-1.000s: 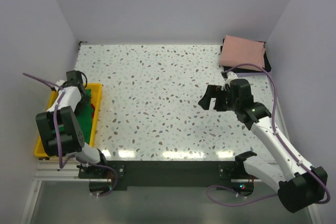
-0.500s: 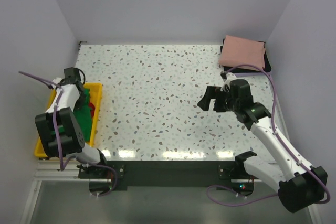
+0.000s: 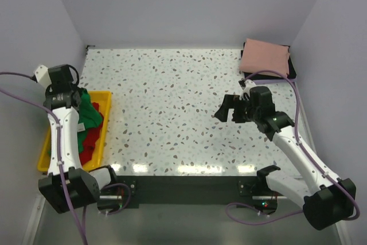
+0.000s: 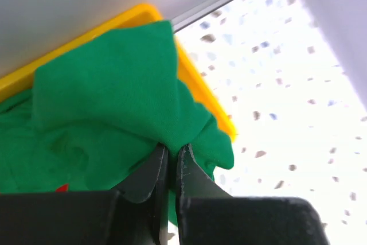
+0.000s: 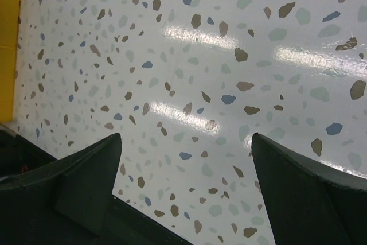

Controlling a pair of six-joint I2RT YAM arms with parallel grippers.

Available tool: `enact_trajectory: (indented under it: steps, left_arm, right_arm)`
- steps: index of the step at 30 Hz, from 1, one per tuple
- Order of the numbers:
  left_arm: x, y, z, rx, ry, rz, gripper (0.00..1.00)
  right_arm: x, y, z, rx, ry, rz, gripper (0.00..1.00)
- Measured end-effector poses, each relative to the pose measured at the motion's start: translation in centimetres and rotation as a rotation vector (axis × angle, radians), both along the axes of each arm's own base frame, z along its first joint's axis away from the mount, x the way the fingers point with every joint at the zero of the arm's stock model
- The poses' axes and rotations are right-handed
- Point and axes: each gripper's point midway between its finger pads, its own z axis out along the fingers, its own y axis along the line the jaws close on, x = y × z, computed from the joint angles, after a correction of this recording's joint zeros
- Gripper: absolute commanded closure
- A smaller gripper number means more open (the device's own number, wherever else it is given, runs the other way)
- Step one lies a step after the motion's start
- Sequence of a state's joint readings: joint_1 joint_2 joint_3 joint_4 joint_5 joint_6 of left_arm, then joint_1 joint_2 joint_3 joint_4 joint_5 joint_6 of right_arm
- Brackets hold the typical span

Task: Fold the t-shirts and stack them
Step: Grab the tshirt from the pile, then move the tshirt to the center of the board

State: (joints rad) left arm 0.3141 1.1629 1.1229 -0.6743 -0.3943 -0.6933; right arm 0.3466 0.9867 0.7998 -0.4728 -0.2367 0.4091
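**Left gripper.** The fingers of the left gripper are pressed almost together and pinch a fold of the green t-shirt. The cloth rises to a peak at the fingertips and drapes away from them on both sides. The rest of the shirt lies bunched in the yellow tray, and one lobe hangs inside the tray rim nearest the table centre. A small patch of the red t-shirt shows under the green cloth. In the top view more of it is visible towards the near end of the tray.

**Right gripper.** The fingers of the right gripper are spread wide and hold nothing. It hangs over bare tabletop in the right half of the table, well apart from every shirt.

**Third shirt.** The salmon pink t-shirt lies folded flat at the far right corner of the table, on a dark pad that shows along its right edge.

**Surface and room.** The tray stands along the left edge of the table, in the near half. The tabletop is white with small coloured speckles and shows glare along its near edge. Plain pale walls enclose the left, far and right sides.
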Motion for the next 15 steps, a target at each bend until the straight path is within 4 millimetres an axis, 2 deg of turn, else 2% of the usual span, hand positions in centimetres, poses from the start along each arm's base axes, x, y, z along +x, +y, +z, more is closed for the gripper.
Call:
enact_trajectory:
  steps: [6, 8, 10, 15]
  left_arm:
    - [0.9, -2.0, 8.8, 0.043, -0.230, -0.134, 1.00]
    - [1.4, -3.0, 11.2, 0.051, -0.286, -0.186, 1.00]
    - [2.1, -4.7, 13.9, 0.062, -0.344, -0.255, 1.00]
    - [3.6, -11.1, 19.3, 0.055, -0.465, -0.473, 1.00]
  right_arm:
    - [0.0, 0.4, -0.3, 0.010, 0.009, 0.023, 0.01]
    - [0.0, 0.5, -0.4, 0.011, 0.014, 0.031, 0.01]
    - [-0.1, 0.6, -0.4, 0.013, 0.015, 0.037, 0.01]
    - [-0.1, 0.7, -0.3, 0.016, 0.011, 0.039, 0.01]
